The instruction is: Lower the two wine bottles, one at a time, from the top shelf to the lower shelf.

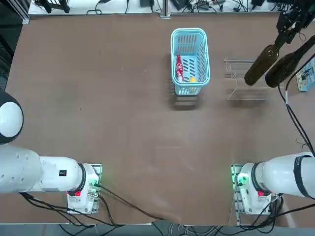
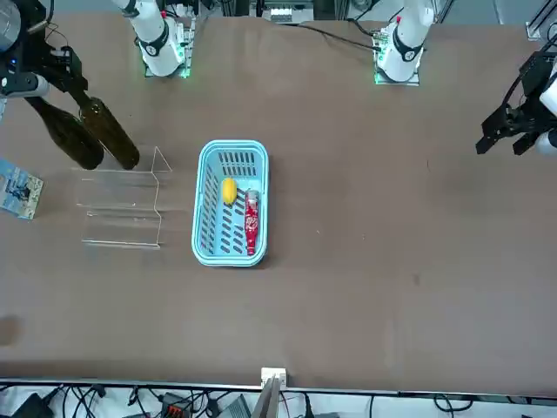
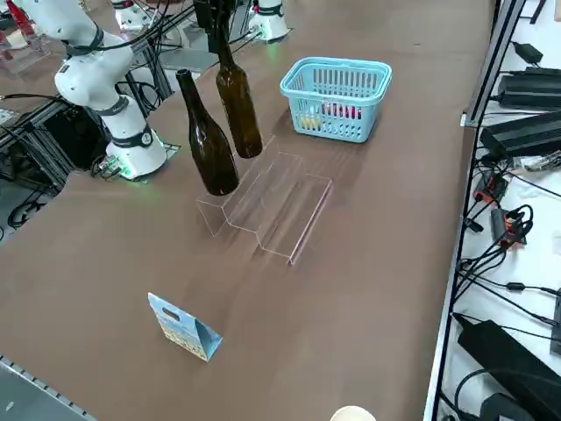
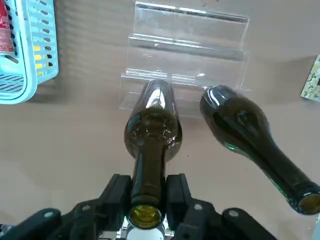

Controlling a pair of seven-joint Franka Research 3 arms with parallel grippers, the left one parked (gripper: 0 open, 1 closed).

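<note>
Two dark wine bottles stand upright side by side at the robot-side edge of the clear acrylic rack, on its top shelf. My right gripper is shut on the neck of the wine bottle nearer the basket. Whether its base still rests on the shelf I cannot tell. The other wine bottle stands free beside it. The lower shelf carries nothing.
A light-blue basket with a red bottle and a yellow object sits beside the rack, toward the table's middle. A small printed card stands on the rack's other side, near the table edge.
</note>
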